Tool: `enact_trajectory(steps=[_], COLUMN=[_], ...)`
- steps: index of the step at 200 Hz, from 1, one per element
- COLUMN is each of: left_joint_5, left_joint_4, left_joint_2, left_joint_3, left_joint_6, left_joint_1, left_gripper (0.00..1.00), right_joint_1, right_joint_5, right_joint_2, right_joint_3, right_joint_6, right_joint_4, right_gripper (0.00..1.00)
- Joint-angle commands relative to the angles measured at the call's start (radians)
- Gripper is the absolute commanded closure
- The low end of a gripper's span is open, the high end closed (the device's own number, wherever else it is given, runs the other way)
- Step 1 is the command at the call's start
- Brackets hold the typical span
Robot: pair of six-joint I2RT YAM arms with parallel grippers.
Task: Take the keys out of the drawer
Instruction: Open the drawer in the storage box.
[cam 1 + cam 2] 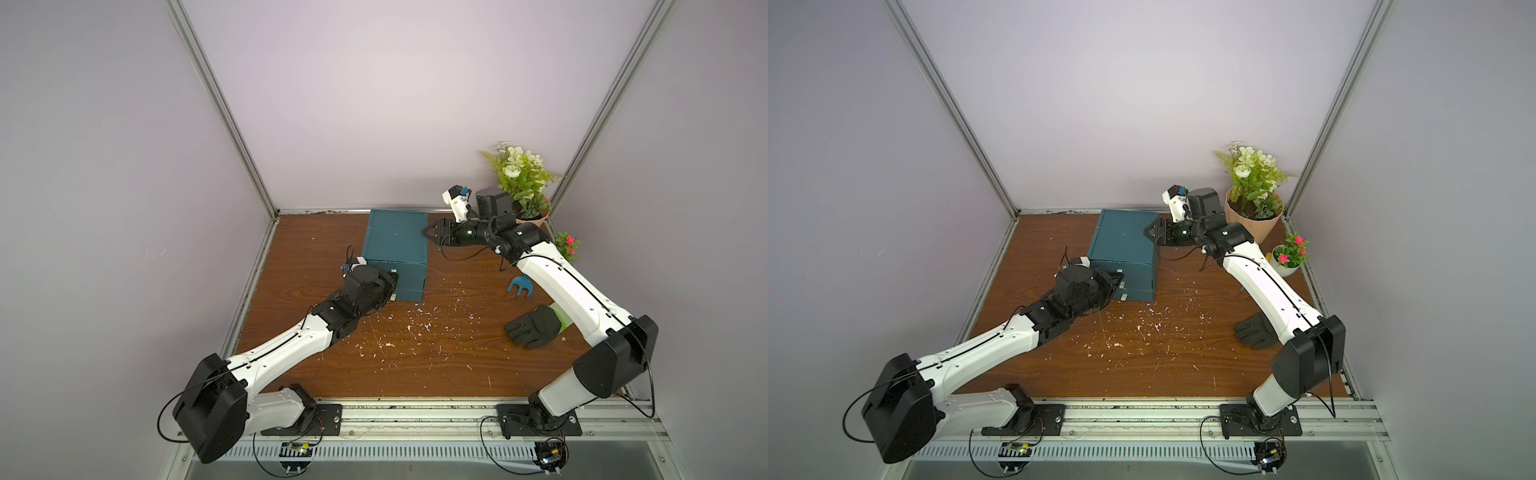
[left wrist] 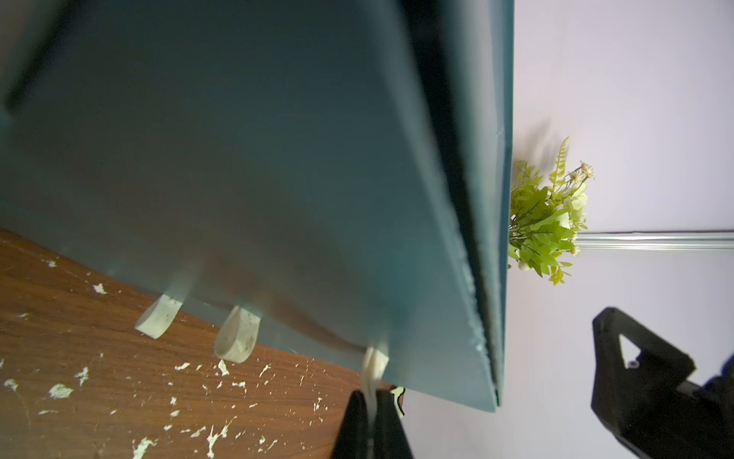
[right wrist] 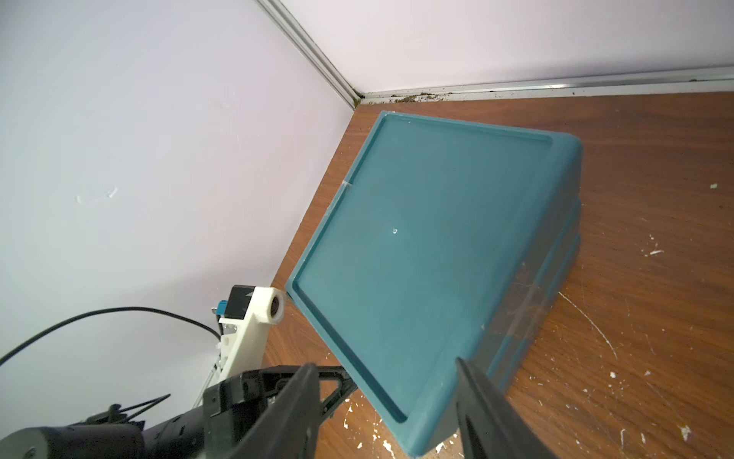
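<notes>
In both top views the teal drawer unit (image 1: 395, 239) (image 1: 1125, 239) stands on the table (image 1: 415, 374) near the back wall with its fronts facing the robot. Its longer side seems to run from wall to robot. All three drawers look shut. The keys show nowhere, so they are presumably inside, and their heading and long axis cannot be told. The left fingers (image 1: 390, 282) sit at the top drawer (image 1: 409, 270). The right fingers (image 1: 432, 232) stand apart at the unit's right top edge, holding nothing. In the left wrist view the left fingers (image 2: 357, 429) are pinched shut on that drawer's white tab (image 2: 375, 367), and two other tabs hang free. In the right wrist view the right fingers (image 3: 476, 397) straddle the unit's top corner; whether they touch it I cannot tell. The task looks barely begun: the drawer must be pulled out, then the keys lifted.
</notes>
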Motion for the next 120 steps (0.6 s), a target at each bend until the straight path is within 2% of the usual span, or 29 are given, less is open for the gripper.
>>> enact_trajectory(steps=[1, 47, 92, 120], left_joint_5=[0.088, 0.101, 0.144, 0.145], left_joint_4=[-0.052, -0.081, -0.044, -0.133], left_joint_2=[-0.037, -0.114, -0.12, -0.142], left_joint_3=[-0.009, -0.046, -0.092, -0.062], left_joint_6=[0.048, 0.073, 0.058, 0.066], left_joint_1=[-0.001, -0.001, -0.032, -0.049], left_gripper=[1.0, 1.0, 1.0, 1.0], right_joint_1=[0.029, 0.103, 0.117, 0.121], right_joint_5=[-0.03, 0.046, 0.063, 0.07], right_joint_2=[0.026, 0.032, 0.004, -0.011], right_joint_3=[0.069, 0.098, 0.053, 0.038], right_joint_6=[-0.114, -0.21, -0.195, -0.194], right_joint_4=[-0.092, -0.144, -0.117, -0.103], right_gripper=[0.43, 0.43, 0.43, 0.43])
